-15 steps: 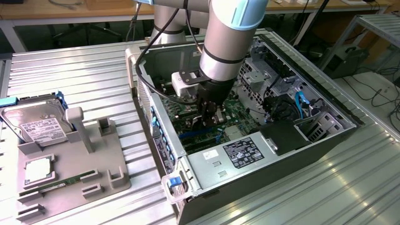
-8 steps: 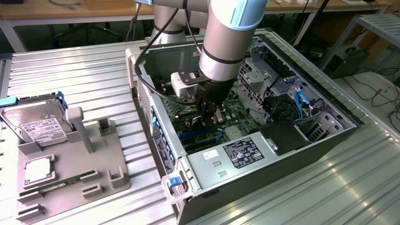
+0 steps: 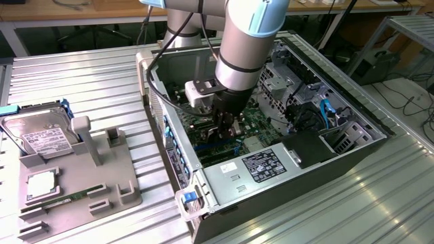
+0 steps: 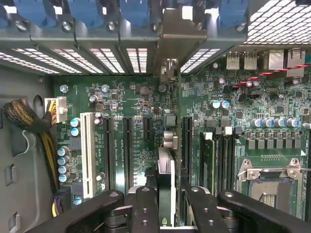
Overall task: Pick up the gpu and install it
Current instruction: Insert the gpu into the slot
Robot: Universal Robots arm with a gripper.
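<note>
Arm reaches down into the open computer case [image 3: 352, 132], which lies on its side on the ribbed metal desk [image 3: 88, 86]. End effector [image 3: 224, 129] sits low over the motherboard [image 3: 257, 127], in the area of the expansion slots.

Wrist view: the gpu [image 4: 166, 189] stands on edge between the two black fingers [image 4: 146, 208], seen edge-on as a thin card with its silver bracket [image 4: 167, 70] reaching toward the case's rear slot openings. End effector [image 4: 167, 213] is partly closed, clamped on the card's upper edge. The card lines up with one of the long black slots [image 4: 187, 141]; empty parallel slots lie to one side, with a white slot [image 4: 87, 150] further over.

Progress, as judged:
- Pick-up looks done. Card is off the grey parts tray [image 3: 74, 198] at the exterior view's left; the hard drive [image 3: 40, 134] and a memory stick [image 3: 58, 203] are on that tray.
- Card is carried into the case and held at, or in, its slot.
- Cannot tell if the edge connector is fully seated; the lower edge is hidden behind the card itself and the fingers.
- Bracket appears close to the rear slot frame, though contact is unclear.
- Grip not released, so the install does not read as complete.
</note>
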